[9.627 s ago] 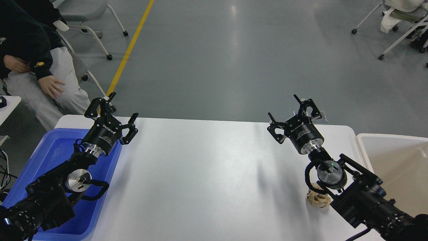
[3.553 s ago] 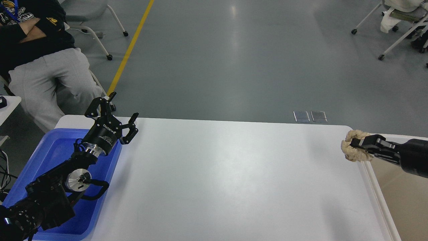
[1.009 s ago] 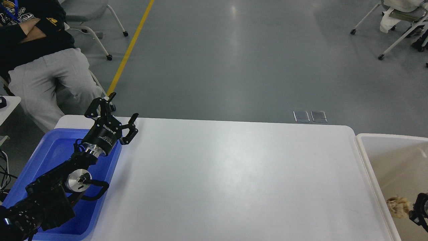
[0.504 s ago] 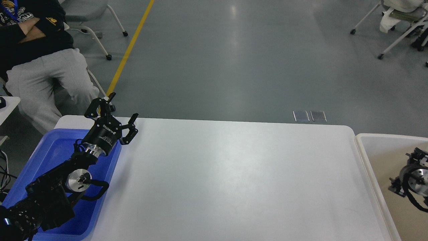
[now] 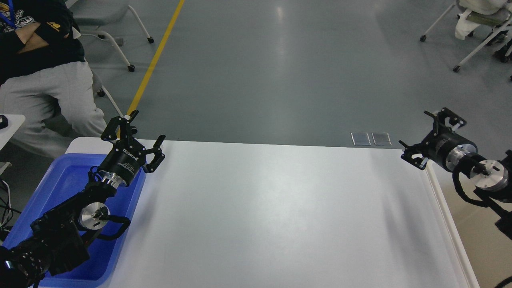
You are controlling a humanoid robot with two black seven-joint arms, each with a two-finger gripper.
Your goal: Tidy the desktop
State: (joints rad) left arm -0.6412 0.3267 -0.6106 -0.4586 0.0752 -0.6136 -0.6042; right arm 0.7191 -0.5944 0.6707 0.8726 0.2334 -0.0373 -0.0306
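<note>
Desktop (image 5: 260, 216): glossy white, plain. Tray (image 5: 64, 180) under my left arm: bright blue. Bin (image 5: 444, 208) below my right gripper (image 5: 426, 138): off-white rim, beige inside. My 2 grippers: black, silver wrist rings; left gripper (image 5: 138, 128) bears white lettering. Floor (image 5: 280, 72) beyond: grey-green, 1 yellow stripe (image 5: 156, 56).

L gripper (image 5: 138, 128) body: white brand txt, looks like "ROBOTIQ", upside-down, small line under it unreadable | seated person's black top (image 5: 40, 40): white print + small yellow logo, unreadable | R gripper (image 5: 430, 138): no legible txt
</note>
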